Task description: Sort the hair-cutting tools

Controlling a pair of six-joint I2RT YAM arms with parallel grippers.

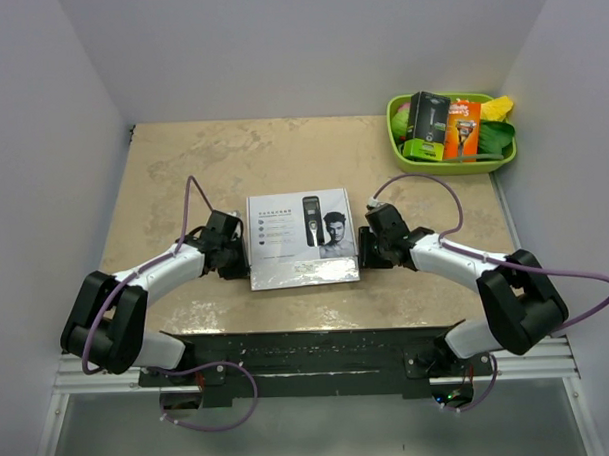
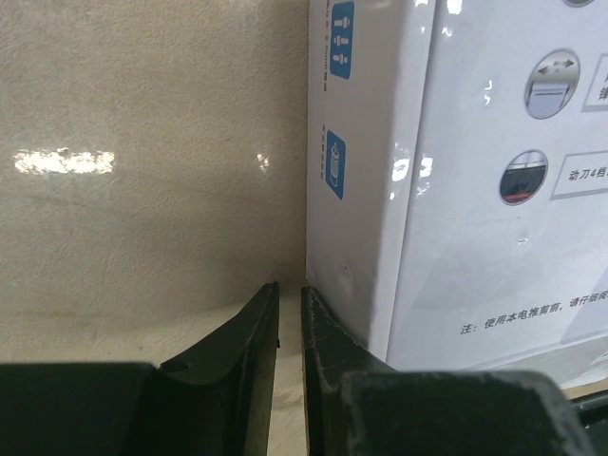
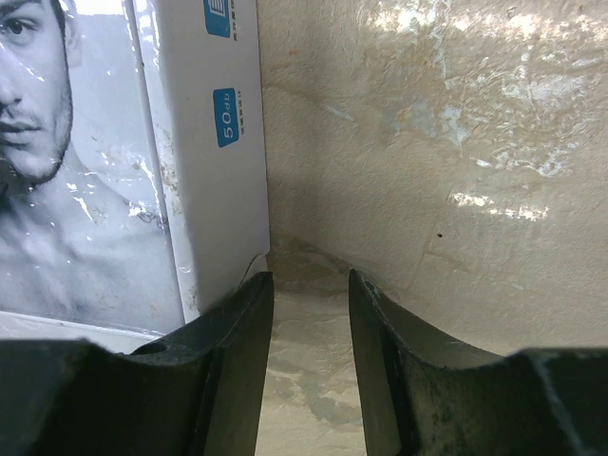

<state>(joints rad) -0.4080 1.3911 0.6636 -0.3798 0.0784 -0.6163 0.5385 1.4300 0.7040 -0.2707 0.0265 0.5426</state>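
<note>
Left gripper [image 2: 290, 293] nearly closed; right gripper [image 3: 311, 277] slightly parted.
</note>
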